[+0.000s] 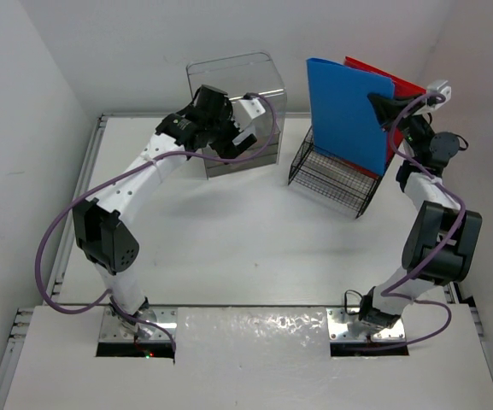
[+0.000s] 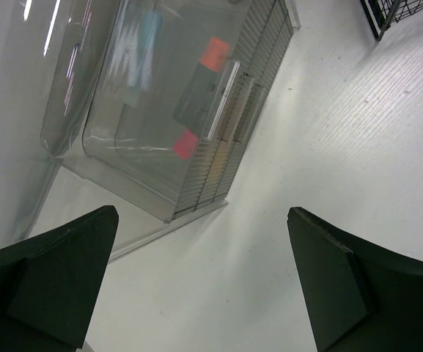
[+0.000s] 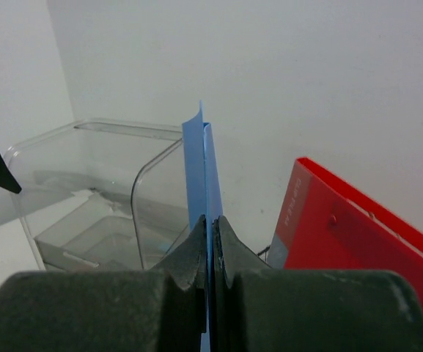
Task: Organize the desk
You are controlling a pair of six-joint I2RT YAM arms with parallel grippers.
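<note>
At the 1 o'clock corner of the desk (image 1: 229, 248), we see the blue folder (image 1: 349, 111) standing upright over the wire rack (image 1: 331, 179), with the red folder (image 1: 400, 85) just behind it toward the wall. The right gripper (image 3: 211, 224) is pinched narrow on the blue folder's edge at its 3 o'clock side in the top view. In the wrist view the sheet runs straight up between the two fingertips, centred, with no gap on either side. We judge the folder light, thin and smooth plastic. It is likely to flex or swing from a single edge pinch and could slip, so a hold near a top corner or the spine edge, kept vertical, looks safest. We cannot tell whether its bottom edge already rests in the rack or hangs just above it. The left gripper (image 2: 202, 220) is spread wide and holds nothing, hovering above the bare desk. The clear box (image 1: 233, 85) with small drawers lies ahead of it at 11 o'clock in its wrist view, apart from both fingers. The desk itself spans the whole view, with the box at 12 o'clock near the back wall.
</note>
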